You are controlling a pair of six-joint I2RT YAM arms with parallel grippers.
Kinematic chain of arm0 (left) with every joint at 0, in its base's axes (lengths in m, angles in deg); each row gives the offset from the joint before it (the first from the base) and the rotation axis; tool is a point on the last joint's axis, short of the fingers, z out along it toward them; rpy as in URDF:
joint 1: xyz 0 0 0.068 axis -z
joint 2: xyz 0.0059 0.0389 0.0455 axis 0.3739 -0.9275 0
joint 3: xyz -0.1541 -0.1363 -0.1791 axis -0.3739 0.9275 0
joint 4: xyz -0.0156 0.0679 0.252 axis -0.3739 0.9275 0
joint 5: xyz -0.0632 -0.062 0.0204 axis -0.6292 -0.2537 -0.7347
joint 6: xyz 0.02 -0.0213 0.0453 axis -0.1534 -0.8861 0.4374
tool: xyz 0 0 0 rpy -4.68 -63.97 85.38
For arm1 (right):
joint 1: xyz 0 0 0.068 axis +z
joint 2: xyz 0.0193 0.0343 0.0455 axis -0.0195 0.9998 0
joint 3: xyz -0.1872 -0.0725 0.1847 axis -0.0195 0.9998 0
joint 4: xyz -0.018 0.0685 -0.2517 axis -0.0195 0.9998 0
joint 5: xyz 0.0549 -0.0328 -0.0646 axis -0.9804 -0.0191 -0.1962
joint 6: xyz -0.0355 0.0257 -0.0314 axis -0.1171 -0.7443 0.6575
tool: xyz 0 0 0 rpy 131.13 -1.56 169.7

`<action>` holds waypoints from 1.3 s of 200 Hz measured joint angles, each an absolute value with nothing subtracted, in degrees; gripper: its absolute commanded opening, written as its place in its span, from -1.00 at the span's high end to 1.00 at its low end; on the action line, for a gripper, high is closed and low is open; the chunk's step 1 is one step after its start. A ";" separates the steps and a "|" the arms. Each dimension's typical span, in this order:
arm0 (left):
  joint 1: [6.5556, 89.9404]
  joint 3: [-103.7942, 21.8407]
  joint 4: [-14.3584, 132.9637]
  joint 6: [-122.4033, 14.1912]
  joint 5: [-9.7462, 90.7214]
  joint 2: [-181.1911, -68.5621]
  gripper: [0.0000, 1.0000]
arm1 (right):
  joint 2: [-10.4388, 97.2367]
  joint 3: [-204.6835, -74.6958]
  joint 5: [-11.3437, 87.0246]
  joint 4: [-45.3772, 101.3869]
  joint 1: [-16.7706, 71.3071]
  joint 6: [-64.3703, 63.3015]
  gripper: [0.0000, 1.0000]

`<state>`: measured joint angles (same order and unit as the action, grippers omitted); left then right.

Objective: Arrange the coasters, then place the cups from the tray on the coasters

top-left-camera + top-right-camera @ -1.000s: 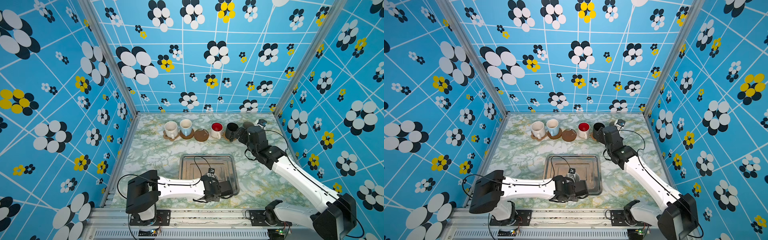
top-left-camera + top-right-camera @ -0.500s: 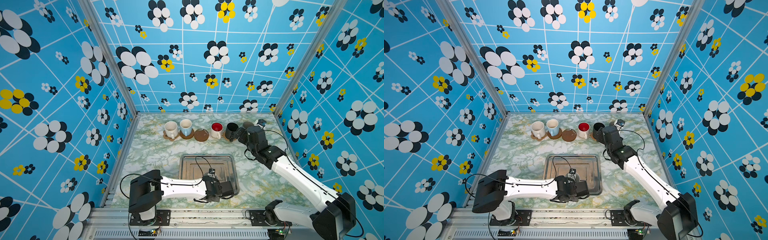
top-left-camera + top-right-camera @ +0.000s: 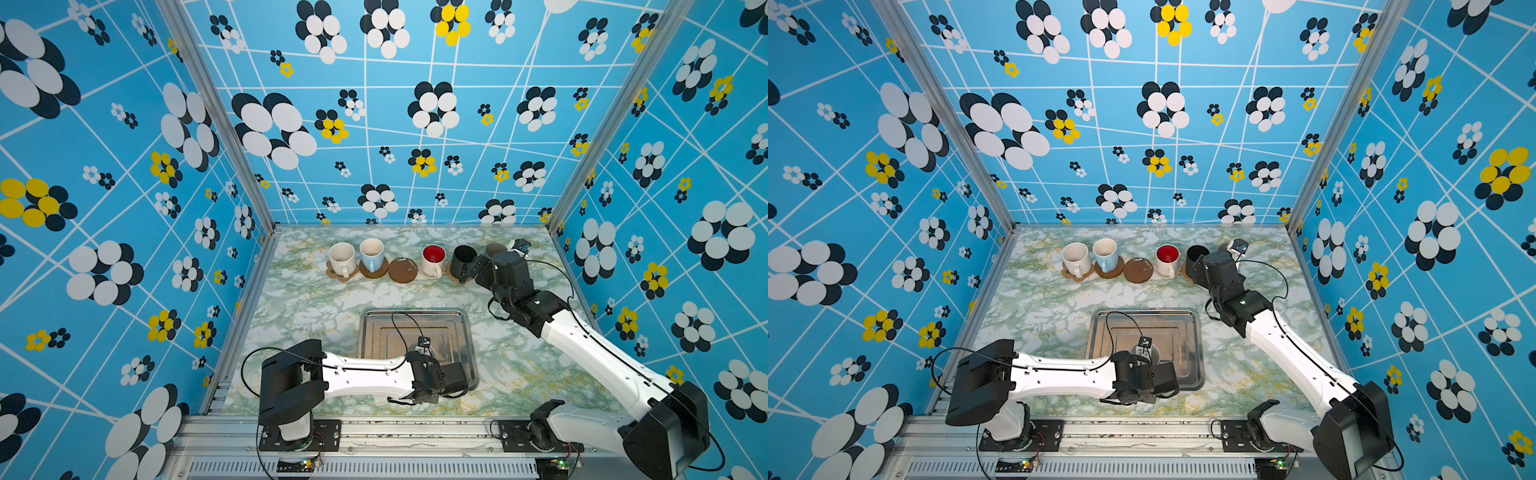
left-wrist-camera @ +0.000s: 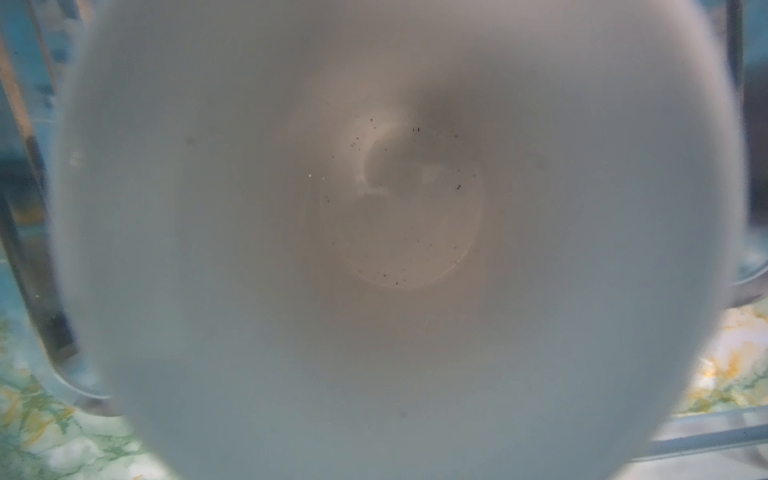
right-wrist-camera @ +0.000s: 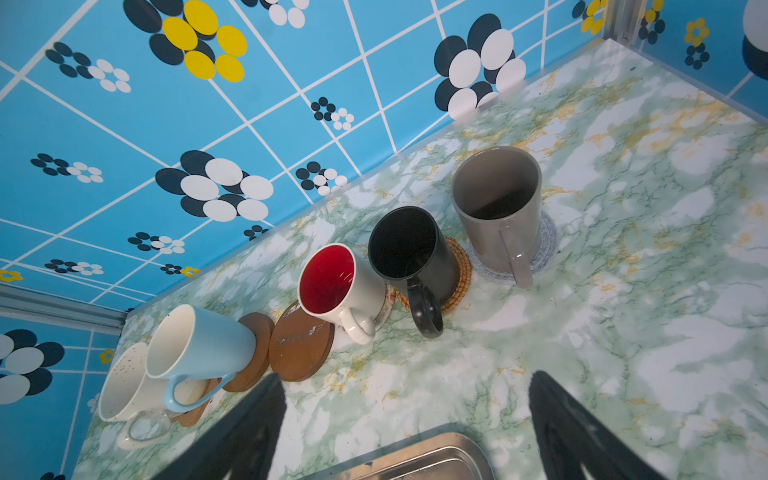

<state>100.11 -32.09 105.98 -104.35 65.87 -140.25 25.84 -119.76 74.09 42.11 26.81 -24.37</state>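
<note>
Five cups (image 3: 433, 259) stood on coasters (image 5: 459, 266) at the far side of the counter (image 3: 316, 307); one brown disc (image 3: 402, 270) lay bare. The sixth cup (image 4: 395, 249) sat in the tray (image 3: 370, 328) beneath the left pincer (image 3: 426, 357), whose grip could not be told. The right pincer (image 5: 409, 415) gaped, empty.

No readable text or labels; only faint, illegible white marks on the bare brown coaster (image 5: 301, 347).

The marbled table (image 3: 311, 299) carries a row of coasters (image 5: 461, 266) (one brown disc (image 3: 402, 271) bare) and the tray (image 3: 370, 328).

Five cups (image 5: 415, 249) upright on coasters (image 5: 301, 345)
</note>
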 measured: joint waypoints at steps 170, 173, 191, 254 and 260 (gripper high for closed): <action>100.09 -32.18 109.54 -103.89 69.93 -138.72 1.00 | 27.47 -119.76 72.97 42.18 26.81 -24.35 -0.87; 100.09 -32.18 109.59 -103.89 70.07 -138.57 1.00 | 27.47 -119.76 72.97 42.18 26.81 -24.35 -0.87; 100.02 -32.18 109.87 -103.89 70.28 -137.87 1.00 | 27.47 -119.76 72.86 42.18 26.81 -24.35 -0.87; 99.50 -32.18 109.89 -103.15 70.55 -136.88 1.00 | 27.58 -119.80 72.82 42.20 26.81 -24.35 -0.87; 99.30 -32.18 109.87 -102.95 70.59 -136.77 1.00 | 27.65 -119.84 72.82 42.20 26.81 -24.35 -0.87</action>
<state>99.30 -32.18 109.87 -102.95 70.59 -136.77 27.65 -119.84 72.82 42.20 26.81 -24.35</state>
